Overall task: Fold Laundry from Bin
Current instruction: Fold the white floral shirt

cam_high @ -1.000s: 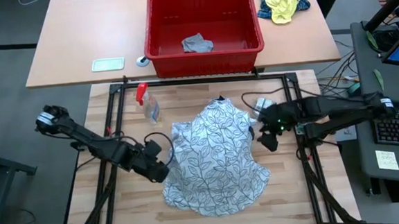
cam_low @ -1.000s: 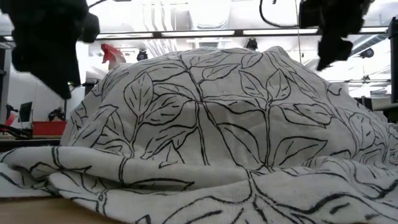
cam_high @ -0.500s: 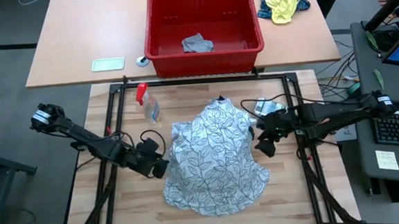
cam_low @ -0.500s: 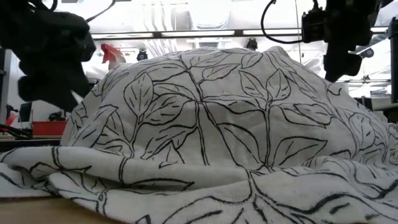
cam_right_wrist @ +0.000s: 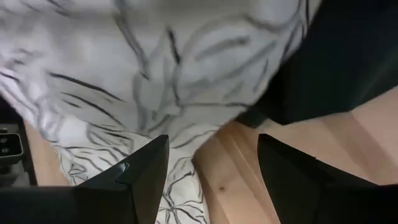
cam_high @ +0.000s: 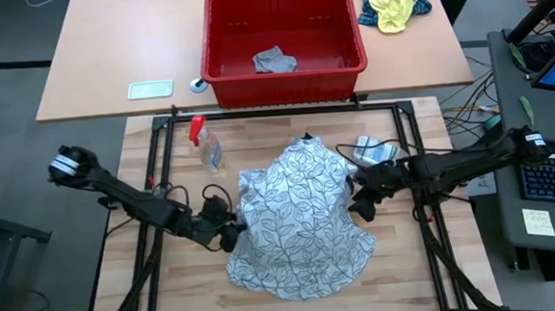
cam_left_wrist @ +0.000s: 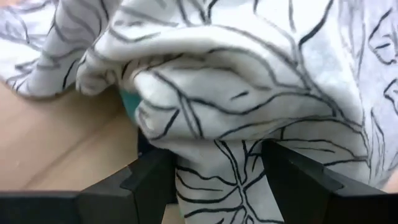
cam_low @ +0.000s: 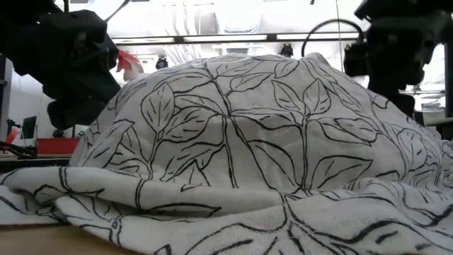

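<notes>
A white garment with a black leaf print (cam_high: 301, 217) lies heaped in the middle of the wooden table (cam_high: 411, 282). It bulges as a mound in the low view (cam_low: 241, 142). A turquoise scrap (cam_left_wrist: 129, 102) and dark cloth (cam_right_wrist: 336, 62) peek out from under it. My left gripper (cam_high: 232, 235) stands open at the garment's left edge, with a fold (cam_left_wrist: 211, 118) between its fingers. My right gripper (cam_high: 358, 206) stands open at the right edge, over the hem (cam_right_wrist: 180, 168) and bare wood. The red bin (cam_high: 283, 41) on the far table holds a grey garment (cam_high: 275, 60). My left gripper (cam_left_wrist: 217, 168) comes slanting down from the table's left, and a fold of the leaf-print garment's left edge (cam_left_wrist: 230, 180) reaches in between its open fingers. Whether the fingers touch the cloth, I cannot tell.
A spray bottle with a red trigger (cam_high: 205, 145) stands left of the garment, and a white-and-blue packet (cam_high: 374, 151) lies at its right. Black frame rails (cam_high: 163, 172) run along the table's sides. A yellow-and-blue bundle (cam_high: 394, 2) sits beside the bin.
Both grippers have come down toward the leaf-print garment's edges, the left tipping its fingers further downward and closing in from the left, the right sinking toward the garment's right edge. Their fingers stay equally wide. The garment has not moved.
</notes>
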You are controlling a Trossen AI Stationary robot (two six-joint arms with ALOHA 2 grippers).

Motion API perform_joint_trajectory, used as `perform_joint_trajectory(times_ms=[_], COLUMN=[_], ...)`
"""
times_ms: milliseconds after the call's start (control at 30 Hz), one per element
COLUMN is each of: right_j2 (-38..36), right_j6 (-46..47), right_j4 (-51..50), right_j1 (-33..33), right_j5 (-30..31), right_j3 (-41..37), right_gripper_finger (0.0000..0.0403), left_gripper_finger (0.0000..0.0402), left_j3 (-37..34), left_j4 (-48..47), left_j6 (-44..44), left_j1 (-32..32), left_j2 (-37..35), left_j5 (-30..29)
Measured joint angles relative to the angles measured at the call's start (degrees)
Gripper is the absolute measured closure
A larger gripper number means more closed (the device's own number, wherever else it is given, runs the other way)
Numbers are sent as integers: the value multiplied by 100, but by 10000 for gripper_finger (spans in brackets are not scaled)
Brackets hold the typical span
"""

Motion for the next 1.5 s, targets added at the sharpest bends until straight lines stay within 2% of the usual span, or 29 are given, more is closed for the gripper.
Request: perform_joint_trajectory(times_ms=[200, 367, 500, 600, 667, 800, 900, 1000, 1233, 1367, 1500], right_j2=[4, 2, 0, 2, -6, -203, -515, -903, -1490, -1554, -1554], right_j6=[-115, -136, -170, -300, -430, -727, -983, -1281, -2122, -2582, -3068], right_j4=[1673, 3029, 3458, 3680, 3901, 3926, 3735, 2990, 803, 227, 119], right_j1=[123, 363, 527, 615, 676, 893, 1134, 1402, 2118, 2416, 2515], right_j5=[-208, -500, -501, -472, -436, -398, -488, -366, 900, 1437, 1622], right_j3=[-652, -1038, -1194, -1241, -1238, -1009, -758, -326, 971, 1566, 1938], right_gripper_finger=[170, 186, 244, 318, 370, 391, 393, 394, 394, 394, 394], left_gripper_finger=[187, 247, 323, 384, 392, 397, 398, 400, 401, 401, 401], left_j3=[88, 384, 602, 683, 731, 959, 1358, 1984, 3874, 4722, 5321], left_j4=[462, 463, 447, 421, 422, 208, -487, -1842, -5505, -6597, -7015], left_j6=[592, 923, 1154, 1237, 1233, 1291, 1233, 902, -326, -441, -78], left_j1=[-12, -60, -96, -130, -189, -434, -740, -1129, -2098, -2433, -2468], left_j2=[314, 524, 578, 576, 558, 479, 332, 246, 394, 509, 545], left_j5=[-172, -175, -174, -190, -331, -706, -1030, -1600, -3152, -3756, -4002])
